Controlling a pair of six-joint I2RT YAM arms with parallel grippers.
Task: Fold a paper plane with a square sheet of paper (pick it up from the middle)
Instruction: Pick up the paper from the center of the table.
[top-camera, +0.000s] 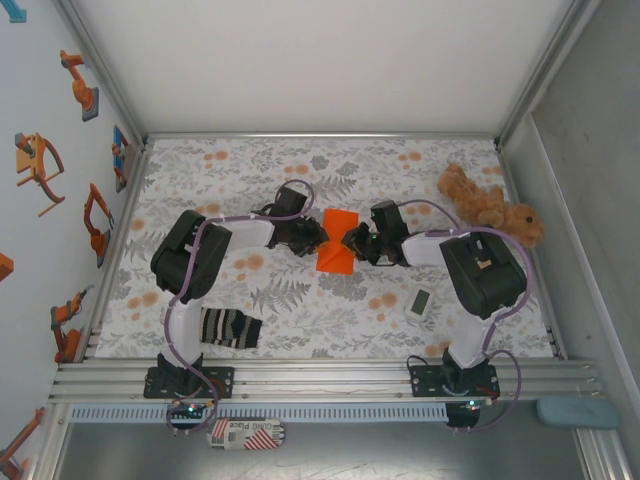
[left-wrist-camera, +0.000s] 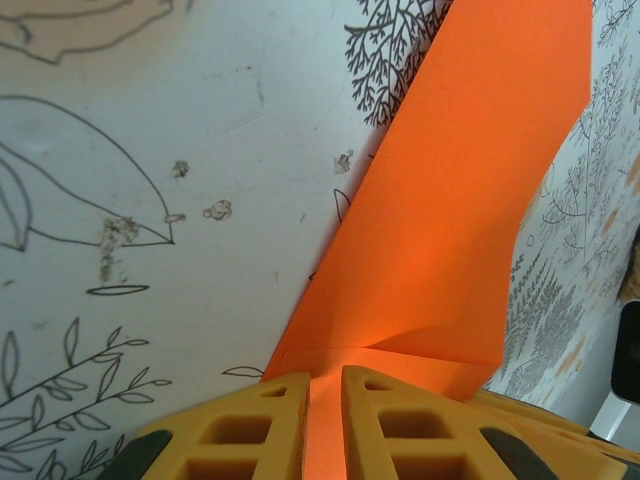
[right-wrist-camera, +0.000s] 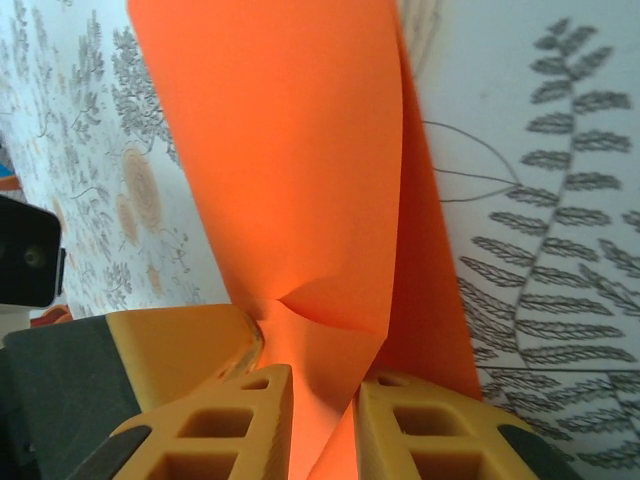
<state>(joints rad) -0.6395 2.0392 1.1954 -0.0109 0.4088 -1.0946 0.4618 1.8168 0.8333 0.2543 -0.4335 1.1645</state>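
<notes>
Your left arm (top-camera: 186, 262) and right arm (top-camera: 482, 272) share white links, black joint housings, looping lilac cables (top-camera: 525, 280) and yellow, window-cut fingers (left-wrist-camera: 245, 432).

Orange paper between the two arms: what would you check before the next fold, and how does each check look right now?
1. Left tool shut on the orange paper: not ok; part open.
2. Paper lies between the right tool fingers: ok.
3. Right tool's grip firm: cannot tell.
4. Paper lifted off the table: cannot tell.
5. Striped sock and plush toy apart from the paper: ok.
6. Plane finished: not ok; creases show, no pointed dart.
</notes>
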